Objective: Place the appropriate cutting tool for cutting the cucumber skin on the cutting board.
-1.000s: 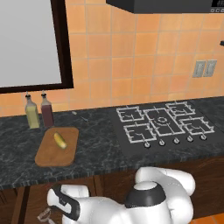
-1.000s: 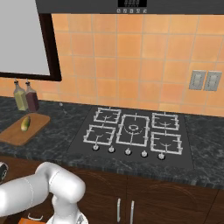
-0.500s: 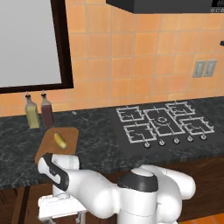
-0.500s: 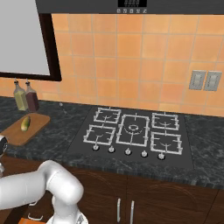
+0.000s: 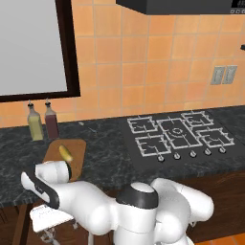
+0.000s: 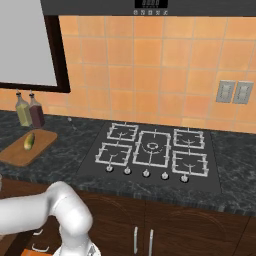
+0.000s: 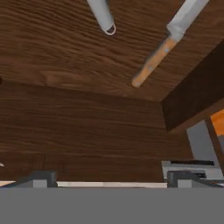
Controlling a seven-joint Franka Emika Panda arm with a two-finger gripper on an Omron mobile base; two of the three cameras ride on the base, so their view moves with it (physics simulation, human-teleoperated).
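Left base view, left to right: two bottles [image 5: 40,122] at the wall, then the cutting board [image 5: 65,154] with the cucumber [image 5: 65,153] on it, stove [image 5: 178,136] toward the right. We see no tool on the board, so placing is not yet done. Hand view: inside a wooden drawer [image 7: 65,109], the peeler [image 7: 102,16] handle at upper left, a knife [image 7: 168,41] upper right. The gripper [image 7: 111,178] at the bottom edge stands wide, holding nothing. We judge the peeler still needs grasping, lifting and carrying to the board.
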